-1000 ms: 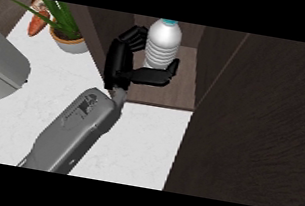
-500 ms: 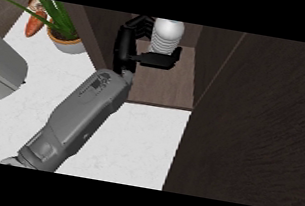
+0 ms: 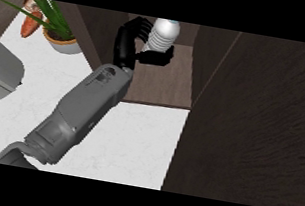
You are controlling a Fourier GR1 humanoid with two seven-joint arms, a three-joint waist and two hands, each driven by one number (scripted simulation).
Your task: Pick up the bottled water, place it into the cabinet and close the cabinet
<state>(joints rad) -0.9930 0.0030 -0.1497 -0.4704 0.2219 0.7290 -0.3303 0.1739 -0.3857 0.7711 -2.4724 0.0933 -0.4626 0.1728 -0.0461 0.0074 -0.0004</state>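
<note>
I have the bottled water (image 3: pixel 162 36) clamped in my left hand (image 3: pixel 136 46), fingers curled behind it and the thumb hooked across its front, and it stands nearly upright, cap toward the top of the view and leaning slightly that way. It sits over the cabinet (image 3: pixel 165 82) shelf, inside the opening, with the shelf's dark wood floor showing below and to the right of my hand. What matters for the next move, as I judge it, is that the bottle's long axis runs up and down while the shelf floor lies directly beneath its base; I cannot tell from this steep angle whether the base is touching the shelf or just above it, so I would lower straight along that axis before letting go. My forearm comes in diagonally from the lower left across the white bench (image 3: pixel 127 136), so pulling back means retreating along that same line. The cabinet door (image 3: pixel 264 124) stands open as a large dark panel at the right of the view, well apart from my left hand. My right hand shows nowhere in the view, so I cannot say how near it is to the door.
</note>
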